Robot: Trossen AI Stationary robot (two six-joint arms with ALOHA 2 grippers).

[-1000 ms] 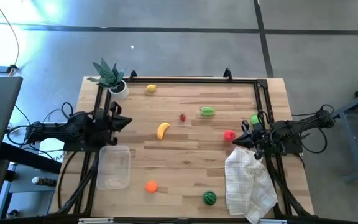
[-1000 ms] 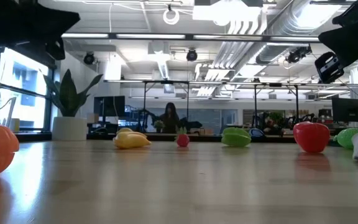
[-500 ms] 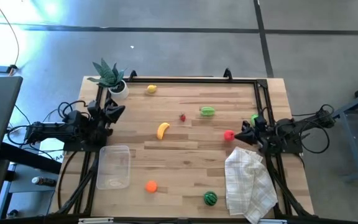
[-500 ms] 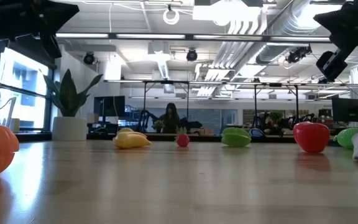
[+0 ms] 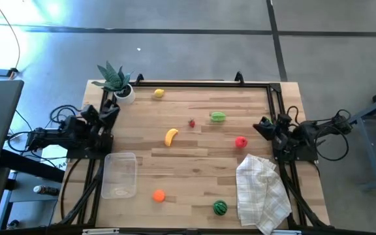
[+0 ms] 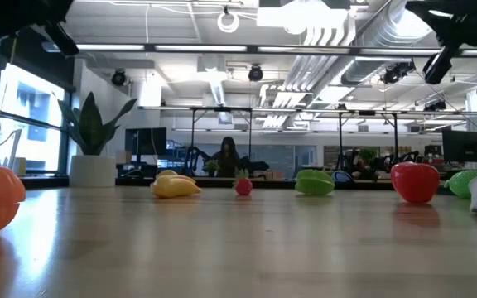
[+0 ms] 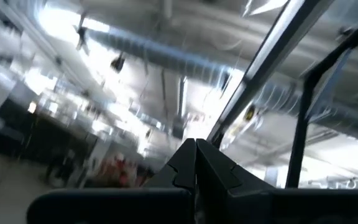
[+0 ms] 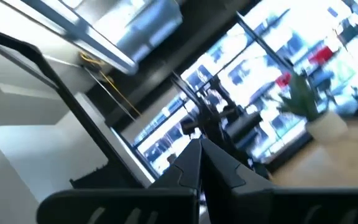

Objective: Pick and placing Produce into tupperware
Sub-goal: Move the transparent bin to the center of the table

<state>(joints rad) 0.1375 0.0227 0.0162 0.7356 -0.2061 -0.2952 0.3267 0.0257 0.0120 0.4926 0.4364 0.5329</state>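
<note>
Clear rectangular plastic tub (image 5: 119,175) at near-left table corner, long axis running front to back, empty. Left gripper (image 5: 113,108) clenched on nothing, raised at left edge, just beyond tub. Right gripper (image 5: 261,125) clenched, empty, at right edge. Nearest piece: red toy fruit (image 5: 241,141), just inboard of right gripper. Yellow toy banana (image 5: 170,136) mid-table, closer to left arm.

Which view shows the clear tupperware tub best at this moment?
The high view: the tupperware lies whole and empty near the table's left front, beside the orange. The low view and both wrist views show nothing I can make out of it.
</note>
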